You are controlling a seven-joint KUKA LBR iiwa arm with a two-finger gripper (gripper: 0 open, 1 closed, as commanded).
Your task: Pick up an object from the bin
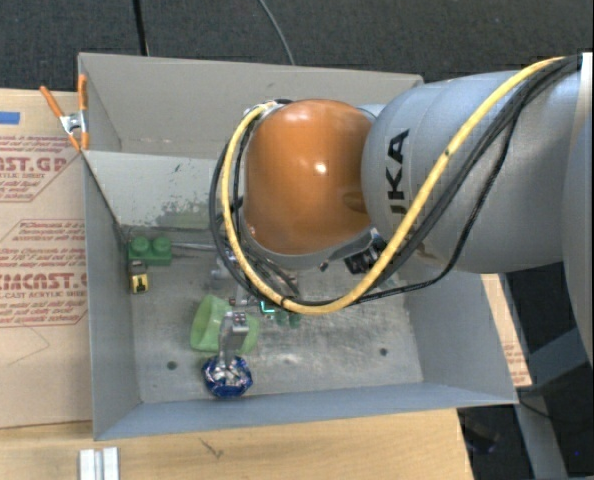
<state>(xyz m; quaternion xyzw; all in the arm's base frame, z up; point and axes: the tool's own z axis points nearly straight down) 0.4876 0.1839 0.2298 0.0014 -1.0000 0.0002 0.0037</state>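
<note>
well, the pale green wedge-like piece (207,324) lay left of centre on the floor of the bin (377,353). my gripper (239,330) hung just beside its right edge, and i could not tell whether it was open or closed. a blue-and-white crumpled ball (227,376) sat close below, near the front wall. a green block (149,250) and a small yellow bit (139,283) lay farther left. i judged this the approach step. the next move called for centring on one piece before closing.
</note>
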